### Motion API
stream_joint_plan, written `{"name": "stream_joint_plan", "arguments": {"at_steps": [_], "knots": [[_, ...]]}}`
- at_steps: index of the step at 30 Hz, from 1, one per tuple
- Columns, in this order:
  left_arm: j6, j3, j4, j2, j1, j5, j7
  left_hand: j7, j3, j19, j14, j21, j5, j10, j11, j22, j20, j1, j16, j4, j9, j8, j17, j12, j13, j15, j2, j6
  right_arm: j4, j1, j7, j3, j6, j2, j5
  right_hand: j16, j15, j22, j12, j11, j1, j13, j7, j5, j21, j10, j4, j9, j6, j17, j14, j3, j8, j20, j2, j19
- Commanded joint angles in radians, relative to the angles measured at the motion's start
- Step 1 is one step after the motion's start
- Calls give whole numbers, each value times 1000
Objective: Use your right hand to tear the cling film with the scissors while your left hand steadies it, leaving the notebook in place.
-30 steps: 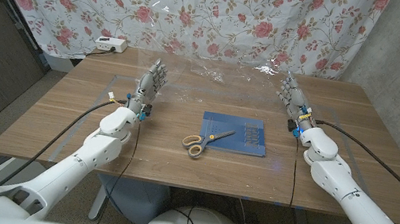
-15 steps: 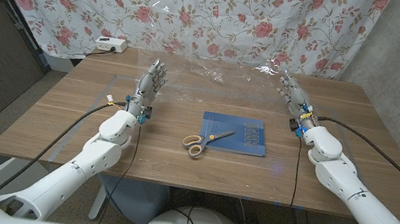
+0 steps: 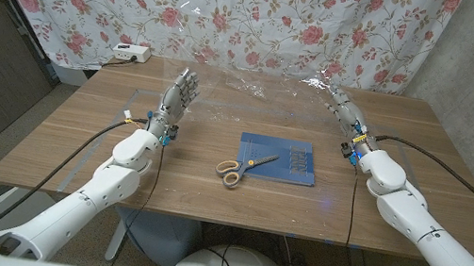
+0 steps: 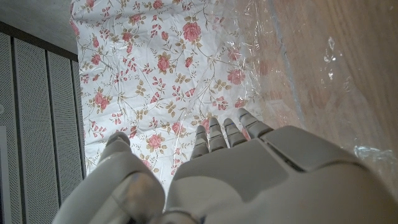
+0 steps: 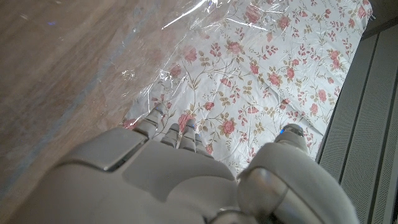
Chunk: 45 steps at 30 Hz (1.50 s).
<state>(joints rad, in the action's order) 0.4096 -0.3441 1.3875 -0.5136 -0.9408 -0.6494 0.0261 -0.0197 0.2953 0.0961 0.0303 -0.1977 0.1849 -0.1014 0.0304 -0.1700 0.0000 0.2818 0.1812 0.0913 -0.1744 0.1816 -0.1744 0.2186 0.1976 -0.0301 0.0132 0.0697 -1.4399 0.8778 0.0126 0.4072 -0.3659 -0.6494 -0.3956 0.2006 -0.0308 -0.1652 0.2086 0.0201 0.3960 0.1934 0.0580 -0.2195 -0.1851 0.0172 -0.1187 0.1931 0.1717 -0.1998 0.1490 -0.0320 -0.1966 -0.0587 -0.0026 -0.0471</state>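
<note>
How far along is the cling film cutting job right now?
Nothing looks done yet. The scissors lie untouched, partly on the notebook. Both the left hand and the right hand are empty, fingers up near the cling film. Grasping, steadying and tearing remain.

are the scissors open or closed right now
Closed, as far as the head view shows: the scissors lie on the table, blades together on the notebook edge.

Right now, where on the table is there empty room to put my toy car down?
Bare wood lies along the table's near edge, in front of the scissors and notebook, and between the notebook and the right hand. It is crowded in the middle and at the far edge, where the cling film hangs between both hands.
</note>
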Motion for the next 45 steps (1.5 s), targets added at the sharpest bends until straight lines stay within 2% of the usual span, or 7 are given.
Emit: {"name": "stream_joint_plan", "arguments": {"at_steps": [1, 2, 6, 11, 14, 26, 45], "knots": [[-11, 7, -20, -10, 20, -13, 27, -1, 2, -4, -5, 4, 4, -3, 0, -4, 4, 2, 0, 4, -3, 3, -2, -2, 2, -5, -6, -6, -34, 5, 18, 10, -3, -46, 95, 14, 15, -4, -8, -7, 31, 3, -13, -1, -11, -23, -12, 4, 52, 1, -38, -9, -15, -9, 3, -35], [-10, 7, -21, -10, 20, -13, 28, -1, 2, -4, -5, 4, 4, -3, 0, -4, 4, 2, 0, 4, -3, 3, -2, -2, 2, -4, -6, -6, -33, 5, 17, 10, -3, -46, 95, 14, 23, -4, -4, -14, 39, 3, -56, 1, -10, -10, -14, 4, 40, 3, -45, -10, -19, -12, 3, -39], [-5, -2, -47, 1, 35, -13, 44, 0, 1, -6, -5, 5, 4, -3, 4, -4, 7, 2, 0, 5, -3, 3, -2, -2, 2, -5, -6, -5, -55, 12, 16, 6, 0, -59, 100, 10, 14, -4, -2, -14, 47, 3, -107, 3, -9, 6, -16, 3, 37, 4, -46, -10, -17, -70, 2, -50], [-6, -10, -58, -4, 45, 9, 39, -1, 1, -7, -5, 5, 4, -5, 3, -4, 9, 1, 1, 5, -3, 4, -2, -1, 1, -4, -7, -5, -75, 14, -1, 6, 7, -81, 110, 40, 91, -4, -9, -5, 52, 5, -128, 6, -19, -8, -12, 3, 52, 0, -133, -10, -10, -100, 9, -103], [1, -9, -61, 0, 47, 9, 40, -2, 1, -10, -4, 6, 4, -5, 2, -4, 14, 1, 1, 6, -3, 3, -2, -1, 1, -3, -7, -5, -82, 14, -11, 8, 1, -88, 118, 47, 4, -4, -15, 9, 69, 10, -129, 8, -20, -36, -15, 4, 60, -2, -173, -16, -9, -120, 17, -136], [2, -7, -66, 6, 49, 2, 39, -4, 1, -10, -2, 6, 4, -9, 0, -4, 16, 0, 2, 7, -3, 5, -2, 0, 1, -4, -9, 0, -120, 25, -13, 15, -2, -113, 169, 9, 0, -5, -10, 16, 98, 11, -91, 13, 4, -31, -20, 4, 62, -5, -95, -24, -12, -7, 26, -99], [-18, -12, -43, 0, 35, 3, 28, -3, 0, -9, -1, 6, 4, -20, -1, -4, 15, 0, 2, 10, -3, 6, -2, 4, 1, -9, -11, 3, -178, 56, -7, -1, -27, -150, 229, 6, -17, -4, -3, 21, 110, 9, -45, 16, 1, -9, -19, 5, 33, -4, -80, -26, -21, 10, 28, -90]]}}
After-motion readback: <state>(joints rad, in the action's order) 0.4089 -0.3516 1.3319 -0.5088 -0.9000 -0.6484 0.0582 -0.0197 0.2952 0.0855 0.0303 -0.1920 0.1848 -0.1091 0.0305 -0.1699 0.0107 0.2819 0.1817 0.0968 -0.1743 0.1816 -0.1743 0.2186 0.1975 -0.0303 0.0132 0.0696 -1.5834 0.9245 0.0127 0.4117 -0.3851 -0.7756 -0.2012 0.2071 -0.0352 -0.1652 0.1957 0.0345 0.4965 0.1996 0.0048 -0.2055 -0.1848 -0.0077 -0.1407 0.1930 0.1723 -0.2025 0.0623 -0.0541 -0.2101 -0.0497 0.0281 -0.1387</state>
